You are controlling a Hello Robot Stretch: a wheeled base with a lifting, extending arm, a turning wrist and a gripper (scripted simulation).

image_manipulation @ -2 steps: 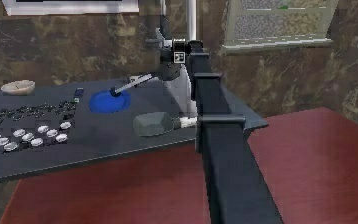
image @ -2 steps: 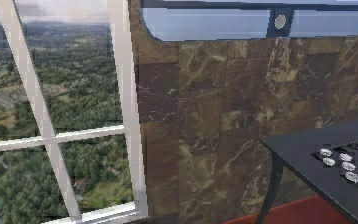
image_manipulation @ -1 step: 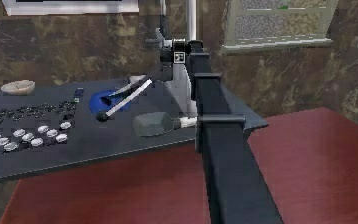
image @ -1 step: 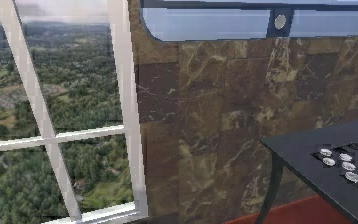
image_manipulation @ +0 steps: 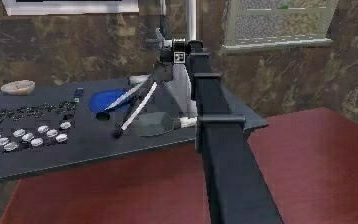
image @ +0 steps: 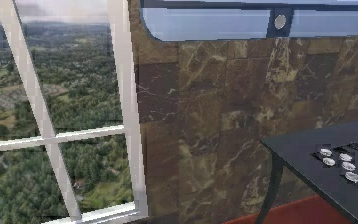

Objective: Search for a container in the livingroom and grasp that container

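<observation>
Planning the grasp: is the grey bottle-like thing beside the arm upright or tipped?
Tipped: the grey bottle-like thing lies lengthwise on the dark table.

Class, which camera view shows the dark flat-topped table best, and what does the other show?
The arm side view: the dark flat-topped table spreads across its left and middle, showing most of the top. The forward view gives one corner of it at the lower right.
</observation>
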